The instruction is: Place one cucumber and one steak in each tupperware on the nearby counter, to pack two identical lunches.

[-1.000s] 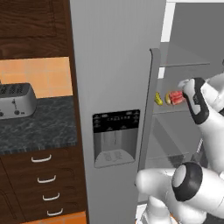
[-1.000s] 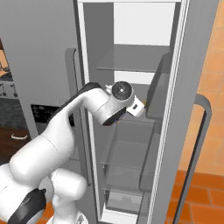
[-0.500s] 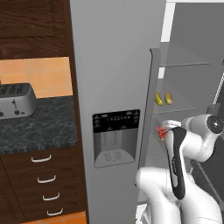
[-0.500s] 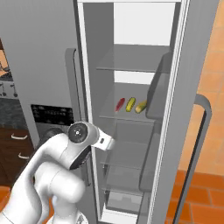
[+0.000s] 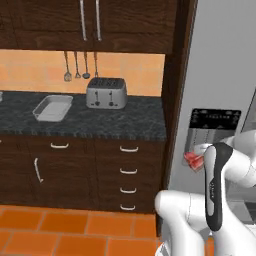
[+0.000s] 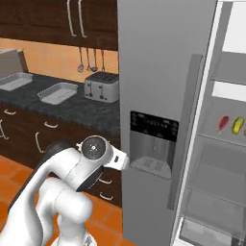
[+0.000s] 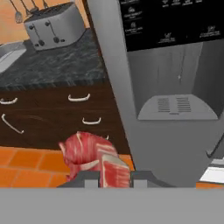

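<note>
Left base view: tupperware (image 5: pixel 52 108) lies on the counter (image 5: pixel 100 127) near its left end, close to the back wall; a toaster (image 5: pixel 106 93) stands to its right, apart from it, also at the back.
Counter front: brown drawers (image 5: pixel 129 170) with curved silver handles sit under the stone top.
Fridge: the grey door with its dispenser panel (image 5: pixel 214 120) stands just right of the counter's right end.
Steak: the red-pink steak (image 5: pixel 194 159) shows at the arm's tip, in front of the dispenser and below the level of the counter's top.
Gripper: the gripper (image 7: pixel 110 174) is clamped on the steak (image 7: pixel 94 158); in the hand view the slab rises between the two dark fingertips (image 7: pixel 85 176), one pad against each side, most of the meat standing clear above them.
Right base view: two tupperware trays (image 6: pixel 58 92) lie on the counter (image 6: pixel 72 108), one near the toaster (image 6: pixel 101 86), the other further along to the left.
Fridge shelf: in the open compartment a second steak (image 6: pixel 223 123) and a yellow cucumber (image 6: pixel 237 125) rest side by side near the shelf's right end.
</note>
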You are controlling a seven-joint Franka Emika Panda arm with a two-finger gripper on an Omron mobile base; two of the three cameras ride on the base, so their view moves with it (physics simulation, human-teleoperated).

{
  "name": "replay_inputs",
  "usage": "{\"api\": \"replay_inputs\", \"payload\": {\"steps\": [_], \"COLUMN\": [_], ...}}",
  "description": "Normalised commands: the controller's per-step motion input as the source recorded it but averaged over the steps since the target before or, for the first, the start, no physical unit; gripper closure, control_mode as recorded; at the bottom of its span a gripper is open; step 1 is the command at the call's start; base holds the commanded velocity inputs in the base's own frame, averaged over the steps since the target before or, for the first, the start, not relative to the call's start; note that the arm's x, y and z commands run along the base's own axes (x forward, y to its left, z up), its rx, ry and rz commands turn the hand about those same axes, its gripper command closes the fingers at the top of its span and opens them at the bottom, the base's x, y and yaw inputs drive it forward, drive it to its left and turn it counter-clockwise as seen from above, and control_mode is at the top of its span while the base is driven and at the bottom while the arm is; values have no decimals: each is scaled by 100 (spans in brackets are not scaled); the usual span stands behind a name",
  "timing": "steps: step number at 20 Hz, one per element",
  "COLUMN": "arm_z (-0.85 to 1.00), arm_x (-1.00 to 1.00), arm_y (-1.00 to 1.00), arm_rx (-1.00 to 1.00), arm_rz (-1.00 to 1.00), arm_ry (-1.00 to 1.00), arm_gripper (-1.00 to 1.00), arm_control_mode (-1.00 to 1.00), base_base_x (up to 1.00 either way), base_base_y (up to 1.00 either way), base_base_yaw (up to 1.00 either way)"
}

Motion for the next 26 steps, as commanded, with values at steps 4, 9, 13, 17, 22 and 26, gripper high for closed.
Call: {"api": "replay_inputs", "payload": {"steps": [4, 9, 13, 17, 22, 26], "arm_z": [0, 0, 0, 0, 0, -18], "arm_x": [0, 0, 0, 0, 0, 75], "arm_y": [0, 0, 0, 0, 0, 16], "arm_rx": [0, 0, 0, 0, 0, -1], "arm_rz": [0, 0, 0, 0, 0, -24], "arm_ry": [0, 0, 0, 0, 0, -2], "arm_gripper": [100, 100, 100, 100, 100, 100], "arm_control_mode": [100, 100, 100, 100, 100, -100], "base_base_x": [56, 100, 100, 100, 100, 25], "base_base_y": [100, 100, 100, 100, 97, 21], "base_base_yaw": [21, 6, 1, -2, -24, -8]}}
